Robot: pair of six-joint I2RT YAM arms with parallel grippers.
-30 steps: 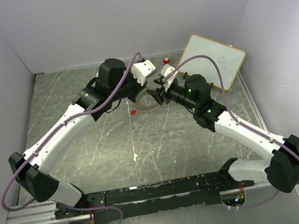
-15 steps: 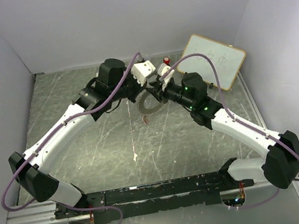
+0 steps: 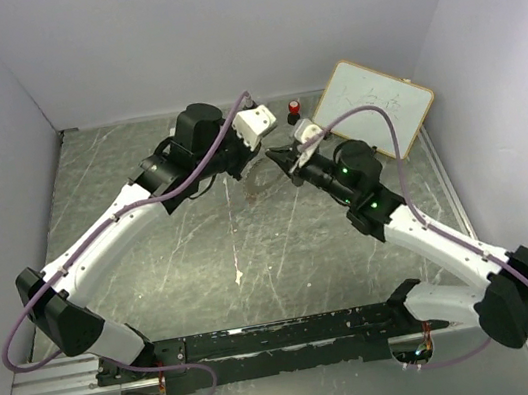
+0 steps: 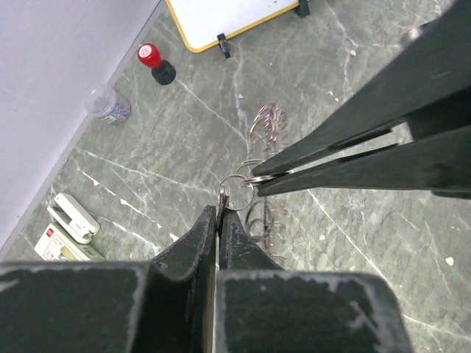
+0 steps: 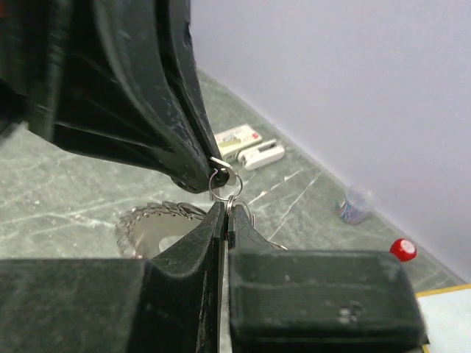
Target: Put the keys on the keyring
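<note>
Your left tool (image 4: 221, 203) was clamped shut on a pair of linked small silver rings (image 4: 237, 193). Your right tool (image 4: 257, 178) was pinched shut on the same pair from the opposite side. The keyring (image 5: 151, 212) was thin, dark grey and saw-toothed all round. It hung in the air just beneath both tools.

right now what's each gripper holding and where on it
The left gripper and right gripper each pinch the small silver ring by its rim, from opposite sides.
</note>
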